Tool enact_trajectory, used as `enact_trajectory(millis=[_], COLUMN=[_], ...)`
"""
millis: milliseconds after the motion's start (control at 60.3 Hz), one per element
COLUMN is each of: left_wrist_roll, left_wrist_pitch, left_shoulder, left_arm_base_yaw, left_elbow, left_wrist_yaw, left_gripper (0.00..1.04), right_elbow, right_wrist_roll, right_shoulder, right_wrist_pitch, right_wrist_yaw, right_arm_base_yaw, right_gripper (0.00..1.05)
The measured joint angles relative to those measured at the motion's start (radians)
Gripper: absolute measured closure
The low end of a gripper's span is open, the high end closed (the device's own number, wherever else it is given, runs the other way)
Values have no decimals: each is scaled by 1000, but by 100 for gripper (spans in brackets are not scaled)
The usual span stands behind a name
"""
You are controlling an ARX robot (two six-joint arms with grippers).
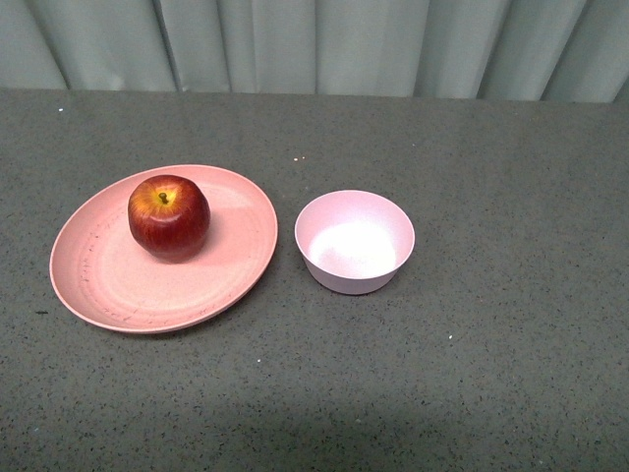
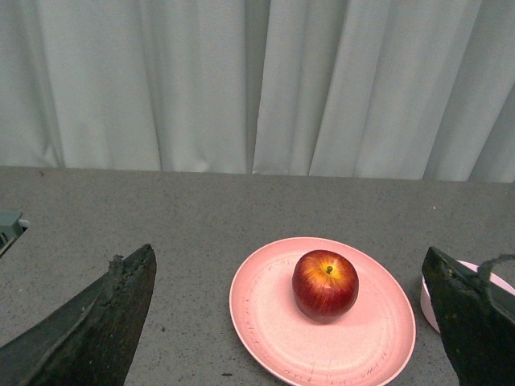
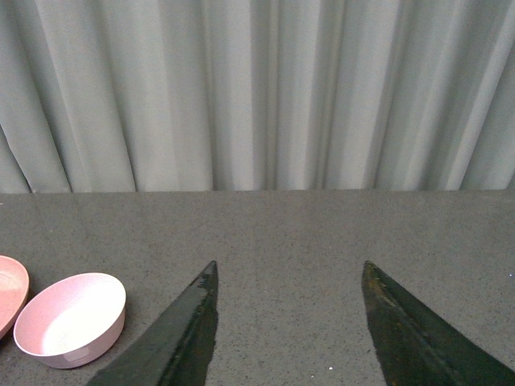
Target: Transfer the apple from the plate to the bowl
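Two vessels stand on the grey speckled table [image 1: 491,374]. At left, the plate [image 1: 108,295] carries the apple [image 1: 168,216], seated stem up and toward the plate's far side. Just right of the plate, across a narrow strip of table, stands the bowl [image 1: 346,281], its whitish inside showing. Left gripper [image 2: 287,256]: jaws spread wide, gripping nothing, apple and plate seen between its fingers and clear of them. Right gripper [image 3: 290,265]: jaws likewise wide, gripping nothing, above bare table, the bowl apart from it. Pale pleated curtain [image 1: 314,44] closes the far edge.
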Motion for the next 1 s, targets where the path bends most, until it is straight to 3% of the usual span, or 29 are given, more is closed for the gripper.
enact_trajectory(millis=[116, 216, 464, 547, 780, 995], left_wrist_roll=[-29, -41, -32, -23, -3, 1], left_wrist_pitch=[-32, 85, 753, 875, 899, 855], left_shoulder=[55, 214, 1020, 1244, 1627, 1851], left_arm_base_yaw=[27, 17, -73, -90, -174, -217], left_elbow=[5, 5, 156, 231, 431, 591], left_wrist_yaw=[95, 86, 45, 44, 80, 35], left_gripper=[7, 7, 7, 7, 7, 7], right_elbow=[0, 0, 0, 0, 0, 0], right_wrist_roll=[0, 1, 1, 1, 1, 1], right_shoulder=[0, 0, 0, 0, 0, 0], right_wrist_pitch=[0, 0, 0, 0, 0, 0], right_wrist_yaw=[0, 0, 0, 0, 0, 0], right_arm_base_yaw=[0, 0, 0, 0, 0, 0], right_gripper=[23, 7, 9, 9, 9, 9])
